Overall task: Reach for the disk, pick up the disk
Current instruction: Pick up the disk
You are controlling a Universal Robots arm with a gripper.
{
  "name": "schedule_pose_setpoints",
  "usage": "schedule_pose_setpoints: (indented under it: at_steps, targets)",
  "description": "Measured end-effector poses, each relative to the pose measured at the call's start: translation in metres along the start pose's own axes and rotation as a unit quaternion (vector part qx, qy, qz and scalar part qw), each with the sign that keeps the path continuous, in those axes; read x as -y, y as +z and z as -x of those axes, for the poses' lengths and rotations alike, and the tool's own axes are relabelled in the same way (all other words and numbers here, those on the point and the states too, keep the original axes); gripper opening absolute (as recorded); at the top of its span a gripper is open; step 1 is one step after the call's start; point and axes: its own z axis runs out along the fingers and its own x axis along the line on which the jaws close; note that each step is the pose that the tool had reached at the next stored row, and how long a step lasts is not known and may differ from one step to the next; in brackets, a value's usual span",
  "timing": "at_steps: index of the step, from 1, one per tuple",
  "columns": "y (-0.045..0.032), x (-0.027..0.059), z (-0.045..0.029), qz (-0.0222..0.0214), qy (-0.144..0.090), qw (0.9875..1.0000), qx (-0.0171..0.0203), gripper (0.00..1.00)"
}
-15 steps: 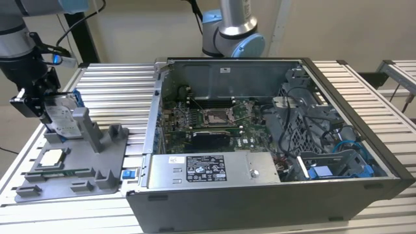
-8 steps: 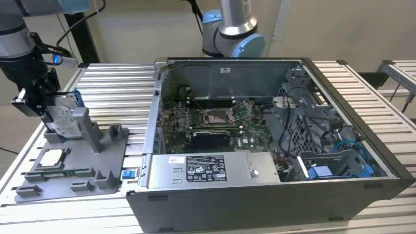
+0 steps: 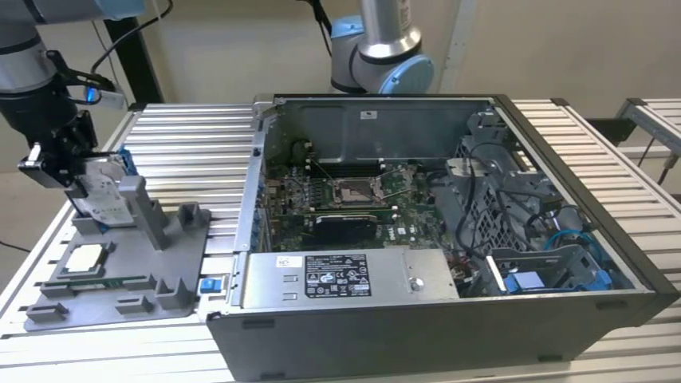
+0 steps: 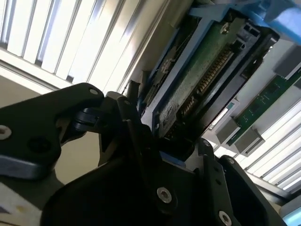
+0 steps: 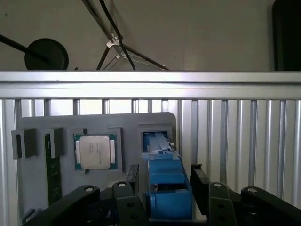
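One gripper (image 3: 83,185) hangs at the far side of the exterior view's left, at about 9 o'clock from the scene's middle. It is lowered over the disk (image 3: 104,194), which stands on edge in the grey fixture tray (image 3: 159,259). You see the disk's white label facing out and a blue rail running up its side. In the first wrist view the gripper (image 5: 164,176) straddles the disk (image 5: 162,162). Its fingers (image 5: 133,178) stand apart, one on each side of the blue rails, with a thin dark gap showing on one side. The second wrist view looks along the disk's (image 4: 202,70) green circuit board, with the gripper (image 4: 171,141) around its near end.

At 6 o'clock from the disk in the exterior view, a square processor chip (image 3: 85,257) lies flat in its tray pocket. A green memory stick (image 3: 101,281) lies just below the chip. The tray rests on the slatted aluminium table (image 3: 202,152).

Towards 3 o'clock sits the open computer case (image 3: 447,319). Its motherboard (image 3: 352,195) is exposed and its power supply (image 3: 340,275) lies along the near wall. A second arm's base (image 3: 378,56) rises behind the case at 12 o'clock.
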Motion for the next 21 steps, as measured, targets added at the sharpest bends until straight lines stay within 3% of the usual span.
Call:
schedule_pose_setpoints:
  at_steps: [12,18,21]
  targets:
    - [0.0010,-0.0007,-0.0005,-0.0010,-0.001,1.0000,-0.0001,1.00]
    - [0.0017,-0.0014,-0.0008,-0.0079,-0.001,1.0000,-0.0001,1.00]
    - [0.0019,-0.0013,-0.0008,-0.0083,-0.001,1.0000,0.0002,1.00]
